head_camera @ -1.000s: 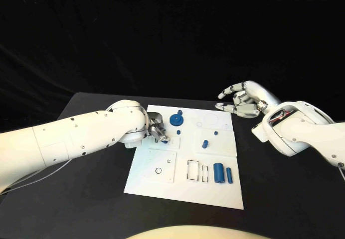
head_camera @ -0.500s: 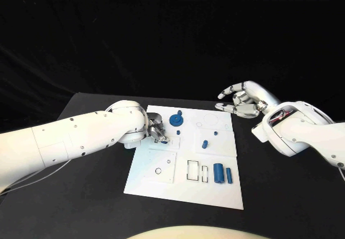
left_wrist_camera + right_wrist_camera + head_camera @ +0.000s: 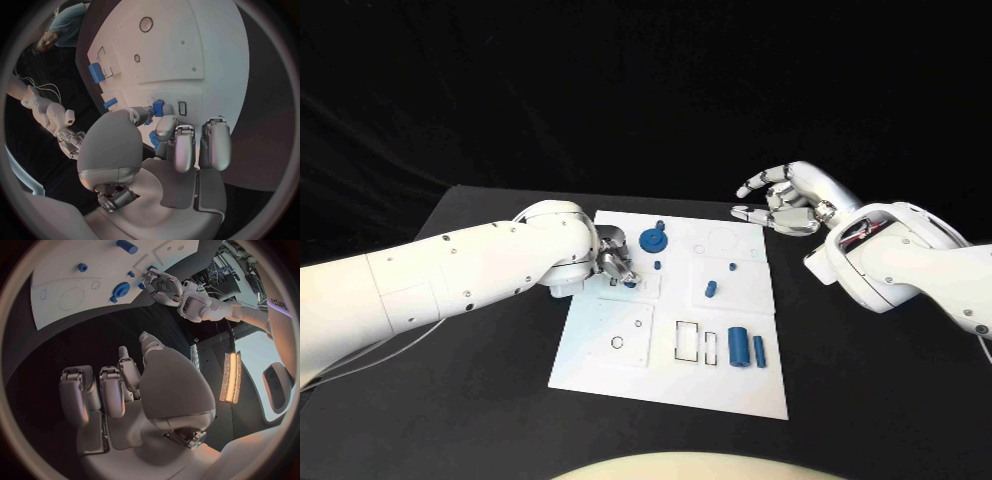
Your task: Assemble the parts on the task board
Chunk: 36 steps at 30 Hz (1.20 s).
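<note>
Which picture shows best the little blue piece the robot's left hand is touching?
The left wrist view: the small blue part sits right at the left hand's fingertips. The head view mostly hides it; the right wrist view shows it tiny.

Black table [image 3: 473, 400] lies under the work area, matte surface, its far edge meeting a black backdrop [image 3: 646, 90] that hangs in soft folds across the whole rear of the scene. Right wrist view: a tall glowing orange light strip [image 3: 232, 377] stands off to one side, beside what may be a pale panel or window [image 3: 265, 375], too distorted to identify.
</note>
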Tool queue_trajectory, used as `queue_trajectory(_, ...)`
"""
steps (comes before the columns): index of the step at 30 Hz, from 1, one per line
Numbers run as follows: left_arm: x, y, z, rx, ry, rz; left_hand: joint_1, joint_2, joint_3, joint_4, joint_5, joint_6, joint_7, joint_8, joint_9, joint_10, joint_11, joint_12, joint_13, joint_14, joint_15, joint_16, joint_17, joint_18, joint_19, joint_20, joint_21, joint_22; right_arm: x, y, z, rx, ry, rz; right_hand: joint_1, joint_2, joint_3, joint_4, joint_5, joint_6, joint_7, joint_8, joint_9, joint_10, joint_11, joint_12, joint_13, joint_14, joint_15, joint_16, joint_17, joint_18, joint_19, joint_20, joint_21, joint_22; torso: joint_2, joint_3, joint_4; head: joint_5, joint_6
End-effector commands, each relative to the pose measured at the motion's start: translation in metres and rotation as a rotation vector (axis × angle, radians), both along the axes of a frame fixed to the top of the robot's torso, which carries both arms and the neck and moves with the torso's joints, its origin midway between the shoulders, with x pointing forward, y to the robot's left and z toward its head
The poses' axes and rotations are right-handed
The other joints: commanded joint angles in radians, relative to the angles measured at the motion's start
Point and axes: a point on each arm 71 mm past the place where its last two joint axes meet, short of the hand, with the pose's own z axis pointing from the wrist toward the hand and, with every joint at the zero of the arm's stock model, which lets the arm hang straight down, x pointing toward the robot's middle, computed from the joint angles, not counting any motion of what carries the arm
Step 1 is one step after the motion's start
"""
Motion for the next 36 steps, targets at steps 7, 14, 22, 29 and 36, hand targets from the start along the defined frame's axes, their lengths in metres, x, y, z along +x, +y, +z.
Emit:
queue_trajectory(7, -0.0007, -0.0053, -0.0047, 0.001, 0.039, -0.010, -0.063, -0.014, 0.122, -0.133, 0.002, 0.040, -0.035, 0.006, 0.000, 0.012, -0.009, 0.013, 0.012, 0.099, -0.015, 0.006, 0.247, -0.020, 0.013, 0.001, 0.006, 0.064, -0.0008, 0.0010, 0.0002, 0.001, -0.005, 0.009, -0.007, 0.000, 0.005, 0.003, 0.008, 0.007, 0.001, 0.004, 0.002, -0.002, -0.005, -0.003, -0.001, 0.077, -0.007, -0.004, 0.148, 0.000, 0.069, -0.008, -0.005, 0.225, 0.000, -0.0007, -0.0006, -0.001, 0.000)
queue_trajectory(14, 0.0014, -0.0062, -0.0054, 0.001, 0.038, -0.005, -0.079, -0.015, 0.106, -0.122, 0.002, 0.045, -0.037, 0.007, 0.000, 0.014, -0.011, 0.017, 0.017, 0.100, -0.017, 0.008, 0.250, -0.021, 0.015, 0.001, 0.007, 0.066, -0.0016, 0.0018, 0.0002, 0.007, 0.000, 0.010, -0.007, 0.000, 0.005, 0.003, 0.008, 0.007, 0.001, 0.004, 0.002, -0.002, -0.005, -0.003, -0.001, 0.077, -0.007, -0.004, 0.148, 0.000, 0.069, -0.008, -0.005, 0.225, 0.000, -0.0010, -0.0010, -0.002, -0.001)
queue_trajectory(22, 0.0021, -0.0067, -0.0055, 0.000, 0.036, -0.003, -0.093, -0.018, 0.090, -0.112, 0.001, 0.049, -0.040, 0.007, -0.001, 0.016, -0.013, 0.019, 0.019, 0.100, -0.018, 0.010, 0.252, -0.022, 0.018, 0.000, 0.008, 0.069, -0.0017, 0.0015, 0.0002, 0.008, 0.000, 0.009, -0.007, 0.000, 0.005, 0.003, 0.008, 0.007, 0.001, 0.004, 0.002, -0.002, -0.005, -0.003, -0.001, 0.077, -0.007, -0.004, 0.148, 0.000, 0.069, -0.008, -0.005, 0.225, 0.000, -0.0013, 0.0009, -0.004, -0.002)
queue_trajectory(29, 0.0022, -0.0067, -0.0057, 0.002, 0.038, -0.004, -0.114, -0.021, 0.053, -0.091, 0.001, 0.058, -0.042, 0.008, -0.002, 0.019, -0.015, 0.025, 0.024, 0.101, -0.020, 0.012, 0.255, -0.023, 0.022, -0.001, 0.009, 0.074, -0.0015, 0.0014, -0.0001, 0.008, 0.001, 0.009, -0.010, 0.000, 0.005, 0.003, 0.008, 0.007, 0.001, 0.005, 0.001, -0.003, -0.006, -0.004, -0.002, 0.076, -0.008, -0.005, 0.146, 0.001, 0.068, -0.008, -0.006, 0.224, -0.001, -0.0014, 0.0004, -0.003, -0.004)
queue_trajectory(36, 0.0021, -0.0065, -0.0061, 0.005, 0.043, -0.007, -0.117, -0.023, 0.037, -0.085, 0.001, 0.061, -0.043, 0.008, -0.003, 0.020, -0.016, 0.027, 0.027, 0.102, -0.021, 0.013, 0.257, -0.023, 0.023, -0.001, 0.010, 0.076, -0.0014, 0.0010, -0.0005, 0.008, 0.002, 0.008, -0.011, 0.000, 0.005, 0.003, 0.008, 0.007, 0.001, 0.005, 0.001, -0.003, -0.006, -0.005, -0.003, 0.076, -0.008, -0.005, 0.145, 0.001, 0.068, -0.008, -0.007, 0.223, -0.001, -0.0014, 0.0006, -0.003, -0.004)
